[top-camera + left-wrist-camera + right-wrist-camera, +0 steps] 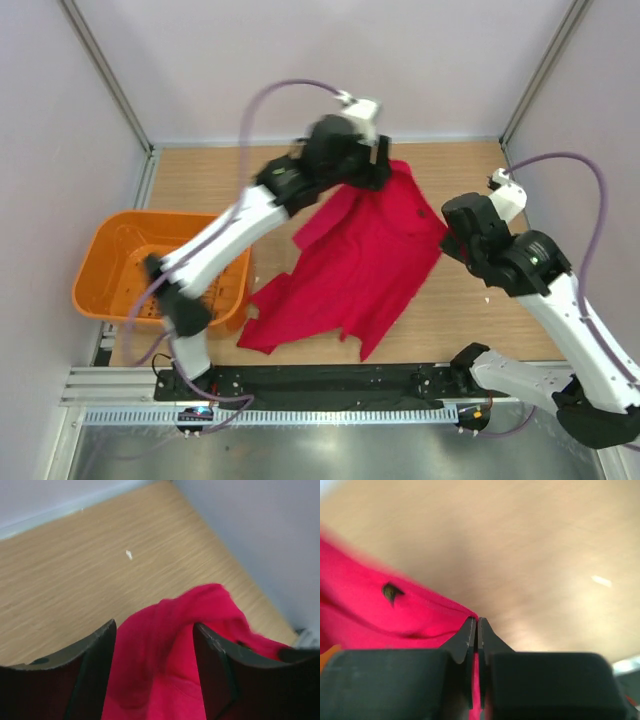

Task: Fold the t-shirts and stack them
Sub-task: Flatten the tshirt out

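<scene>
— Where is the shirt [365,255] found?
— Mid-desk, loosely spread, reaching toward the far edge.
— How are the jaws set?
— A bunch lies loose in the open left gripper [155,630]; the right gripper [477,626] is pinched tight on its edge.

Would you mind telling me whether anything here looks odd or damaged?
The shirt has a small dark mark near the edge pinched by the right end effector; hole or stain, I cannot tell. A white speck lies on the table.
</scene>
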Robot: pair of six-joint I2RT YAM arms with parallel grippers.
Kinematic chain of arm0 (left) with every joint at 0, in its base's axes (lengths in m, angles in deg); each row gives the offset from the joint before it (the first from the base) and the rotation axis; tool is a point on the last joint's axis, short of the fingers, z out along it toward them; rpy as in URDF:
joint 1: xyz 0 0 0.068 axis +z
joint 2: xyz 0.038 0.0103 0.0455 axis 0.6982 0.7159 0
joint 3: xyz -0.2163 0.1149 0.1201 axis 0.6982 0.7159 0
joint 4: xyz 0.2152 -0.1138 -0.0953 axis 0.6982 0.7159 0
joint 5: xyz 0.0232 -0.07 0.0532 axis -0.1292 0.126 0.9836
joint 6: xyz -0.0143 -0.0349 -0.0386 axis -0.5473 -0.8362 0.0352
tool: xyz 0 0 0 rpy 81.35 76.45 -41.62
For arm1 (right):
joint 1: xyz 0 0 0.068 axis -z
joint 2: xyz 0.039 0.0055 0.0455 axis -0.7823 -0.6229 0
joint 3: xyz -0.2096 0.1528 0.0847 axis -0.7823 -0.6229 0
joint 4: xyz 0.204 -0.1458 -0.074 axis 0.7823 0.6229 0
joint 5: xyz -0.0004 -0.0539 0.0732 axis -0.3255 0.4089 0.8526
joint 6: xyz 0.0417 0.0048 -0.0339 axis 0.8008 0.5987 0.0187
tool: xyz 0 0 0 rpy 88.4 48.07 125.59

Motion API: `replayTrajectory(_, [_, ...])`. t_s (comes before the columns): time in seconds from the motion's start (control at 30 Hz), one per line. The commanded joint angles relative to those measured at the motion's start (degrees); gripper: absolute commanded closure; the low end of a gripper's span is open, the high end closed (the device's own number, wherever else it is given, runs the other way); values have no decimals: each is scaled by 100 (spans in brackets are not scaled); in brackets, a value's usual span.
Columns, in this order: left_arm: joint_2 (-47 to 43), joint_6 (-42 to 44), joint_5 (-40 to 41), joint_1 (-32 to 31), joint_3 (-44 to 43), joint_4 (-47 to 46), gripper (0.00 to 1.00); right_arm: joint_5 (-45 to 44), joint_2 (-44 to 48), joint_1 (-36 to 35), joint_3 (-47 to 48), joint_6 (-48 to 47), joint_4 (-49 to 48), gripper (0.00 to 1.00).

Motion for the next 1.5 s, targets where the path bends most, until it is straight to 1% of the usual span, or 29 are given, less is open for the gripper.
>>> replayTrajectory(0.0, [1825,-360,873,-480,-2227,2006,33,-592,391,1538,-804,367,1345,87])
replayTrajectory(0.03, [2526,-422,1241,-534,-2840,3144,27,-430,402,1692,-1041,93,985,79])
replayTrajectory(0.07, [2672,-474,1280,-561,-3255,3460,23,-324,410,1755,-1147,-388,869,70])
replayTrajectory(0.1, [2691,-466,1245,-570,-3381,3602,21,-279,315,1773,-1235,-593,824,40])
replayTrajectory(0.13, [2360,-440,1201,-570,-3122,3508,20,-122,279,1790,-1471,-830,615,31])
replayTrajectory(0.17, [2018,-414,1210,-570,-2693,3289,20,62,227,1782,-1587,-1093,473,24])
replayTrajectory(0.2, [1684,-379,1218,-561,-1705,3070,15,238,191,1782,-1666,-1392,367,19])
replayTrajectory(0.23, [1358,-404,1210,-544,-1217,2632,14,623,104,1782,-1771,-1491,262,17])
replayTrajectory(0.27, [659,-448,1157,-526,-768,2471,14,896,77,1790,-1842,-1631,113,16])
replayTrajectory(0.3, [374,-562,1061,-491,54,2322,15,1326,77,1782,-1895,-1867,-193,16])
replayTrajectory(0.33, [57,-615,965,-482,428,2112,21,2035,77,1782,-2035,-1948,-344,16])
replayTrajectory(0.37, [-442,-703,746,-482,788,2031,26,2477,85,1782,-2158,-2001,-528,20])
replayTrajectory(0.4, [-690,-930,657,-482,1514,1961,29,2899,77,1782,-2307,-2045,-1017,22])
replayTrajectory(0.43, [-876,-1115,569,-473,1843,1899,36,3269,42,1782,-2639,-2011,-1248,23])
replayTrajectory(0.47, [-1208,-1256,324,-473,2177,1872,37,4021,-63,1782,-2808,-1932,-1477,26])
replayTrajectory(0.5, [-1342,-1362,104,-482,2938,1759,37,4185,-125,1782,-2957,-1835,-1906,27])
replayTrajectory(0.57, [-1536,-1652,-213,-482,3941,1381,39,4257,-300,1773,-3301,-1519,-2268,29])
replayTrajectory(0.63, [-1651,-1679,-389,-482,4446,865,37,4169,-467,1782,-3555,-1221,-2796,31])
replayTrajectory(0.7, [-1590,-1688,-740,-482,4920,233,37,3932,-792,1782,-3653,-1062,-3103,44])
replayTrajectory(0.77, [-1397,-1662,-847,-482,5063,-43,39,3635,-1012,1782,-3697,-886,-3175,57])
replayTrajectory(0.8, [-1039,-1635,-864,-473,5029,-174,45,3554,-1213,1790,-3732,-850,-3297,61])
replayTrajectory(0.83, [-853,-1600,-821,-473,4950,-158,48,3458,-1294,1790,-3732,-833,-3333,72])
replayTrajectory(0.87, [-607,-1556,-777,-465,4758,-149,49,3248,-1382,1799,-3724,-806,-3334,77])
replayTrajectory(0.97, [219,-1530,-663,-421,4345,-79,57,2947,-1646,1966,-3715,-832,-3378,87])
replayTrajectory(1.13, [1299,-1372,-680,-315,3685,26,57,3034,-2093,2500,-3794,-929,-3659,87])
replayTrajectory(1.27, [2178,-1213,-872,18,2720,158,56,3149,-2542,3099,-3785,-1087,-3825,87])
replayTrajectory(1.33, [2540,-1126,-830,168,2271,298,58,3237,-2796,3327,-3628,-1175,-3826,87])
replayTrajectory(1.43, [3226,-837,-611,431,972,833,59,3219,-3394,3644,-3224,-1166,-3677,87])
replayTrajectory(1.47, [3506,-748,-296,458,202,1035,58,3176,-3674,3741,-3101,-1184,-3616,87])
